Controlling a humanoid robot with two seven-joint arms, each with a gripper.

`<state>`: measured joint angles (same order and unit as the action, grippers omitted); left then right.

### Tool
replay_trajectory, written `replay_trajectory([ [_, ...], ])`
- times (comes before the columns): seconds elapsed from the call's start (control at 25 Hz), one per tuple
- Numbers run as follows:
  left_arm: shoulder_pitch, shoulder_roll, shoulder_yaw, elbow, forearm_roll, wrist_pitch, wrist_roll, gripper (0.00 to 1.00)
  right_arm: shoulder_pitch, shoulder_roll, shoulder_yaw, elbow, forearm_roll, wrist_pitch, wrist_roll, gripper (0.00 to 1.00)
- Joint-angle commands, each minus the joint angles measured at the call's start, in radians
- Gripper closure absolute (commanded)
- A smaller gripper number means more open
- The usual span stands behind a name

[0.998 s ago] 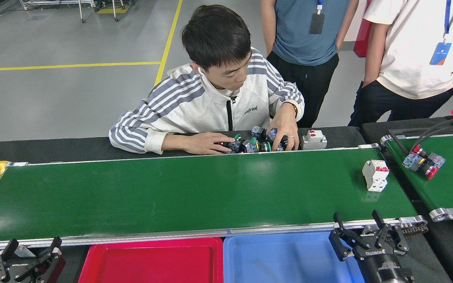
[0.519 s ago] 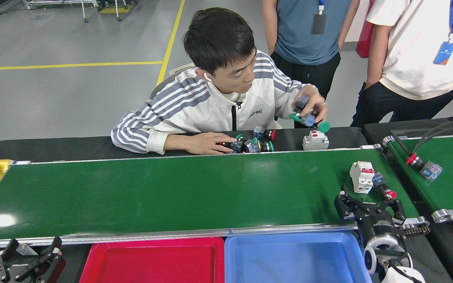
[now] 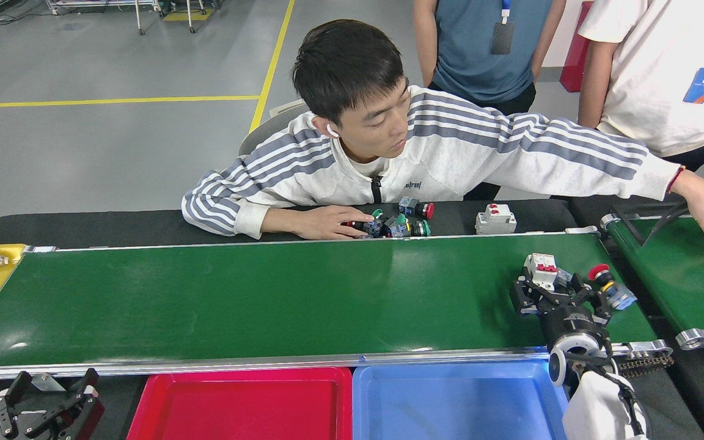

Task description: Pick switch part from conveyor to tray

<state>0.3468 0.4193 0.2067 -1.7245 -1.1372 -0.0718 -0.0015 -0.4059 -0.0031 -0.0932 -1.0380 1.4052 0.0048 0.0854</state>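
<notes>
The right pincer (image 3: 557, 292) is seen over the right end of the conveyor (image 3: 266, 299), its fingers spread to either side of the white switch part (image 3: 540, 270), which stands on the belt near the middle of its width; whether the pads already touch it cannot be told, so no grip is claimed. For the step in hand, the fingers are best centred on the part's white body and closed squarely before any lift, and the red push button (image 3: 610, 287) lying just beside the pincer on its right is best left undisturbed. The left pincer (image 3: 40, 406) rests open below the near rail at the left corner. Two trays are counted along the near edge: one red tray (image 3: 144, 415) and one blue tray (image 3: 376, 421), both without parts. One white switch part is counted on the belt, and a second white unit (image 3: 495, 219) sits on the black bench beyond the far rail.
</notes>
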Motion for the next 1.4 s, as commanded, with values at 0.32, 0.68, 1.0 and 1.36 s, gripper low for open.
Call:
replay_trajectory([
  [0.32, -0.005, 0.015, 0.005, -0.009, -0.003, -0.002, 0.005, 0.00, -0.021, 0.002, 0.046, -0.005, -0.006, -0.016, 0.000, 0.78],
  [0.68, 0.001, 0.010, 0.007, -0.012, -0.003, -0.002, 0.005, 0.00, -0.004, 0.018, 0.099, -0.169, -0.034, -0.019, 0.033, 0.99],
  [1.0, 0.005, 0.006, 0.007, -0.010, -0.003, 0.000, 0.005, 0.00, 0.456, 0.002, 0.178, -0.694, -0.103, -0.295, 0.033, 0.84],
  [1.36, 0.008, 0.004, 0.008, -0.009, -0.003, 0.000, 0.005, 0.00, 0.596, 0.061, 0.170, -0.729, -0.086, -0.148, 0.031, 0.01],
])
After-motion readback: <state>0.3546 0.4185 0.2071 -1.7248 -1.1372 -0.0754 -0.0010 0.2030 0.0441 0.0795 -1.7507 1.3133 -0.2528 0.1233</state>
